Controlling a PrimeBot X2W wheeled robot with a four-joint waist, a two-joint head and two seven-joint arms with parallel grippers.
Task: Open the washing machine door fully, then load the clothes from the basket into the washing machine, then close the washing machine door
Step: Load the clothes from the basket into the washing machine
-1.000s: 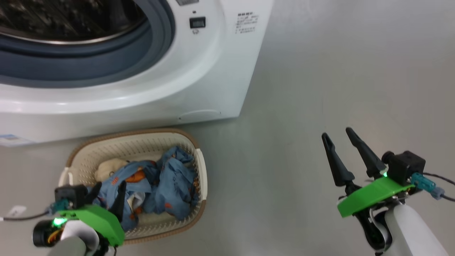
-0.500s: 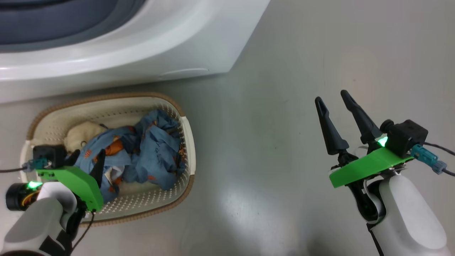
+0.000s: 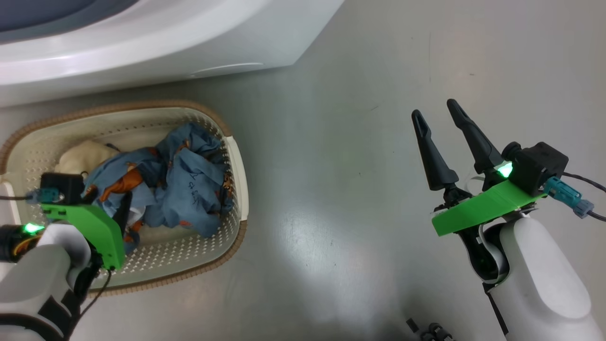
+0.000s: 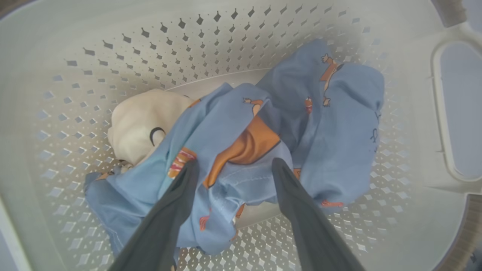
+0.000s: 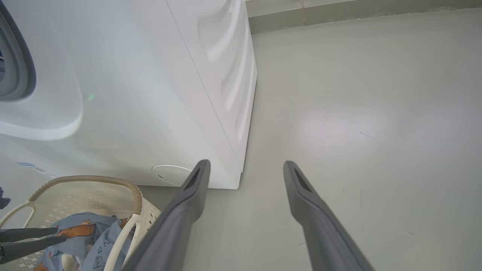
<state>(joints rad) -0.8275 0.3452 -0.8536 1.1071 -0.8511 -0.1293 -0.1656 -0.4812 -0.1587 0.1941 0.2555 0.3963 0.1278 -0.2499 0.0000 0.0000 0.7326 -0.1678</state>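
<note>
Basket (image 3: 142,125) is sitting on the grey floor (image 3: 355,166) just in front of the washing machine (image 3: 165,42), whose white lower front is showing along the head view's top. Clothes (image 3: 189,184) are lying bunched inside it: blue bear-print fabric, with a cream cloth (image 4: 139,120) tucked at their left. Left gripper (image 4: 235,165) is reaching down into the basket, jaws standing wide apart, fingers straddling an orange-patched fold of the blue fabric, nothing clamped. Right gripper (image 3: 434,108) is hovering over bare floor well to the basket's right, jaws spread, holding nothing.
</note>
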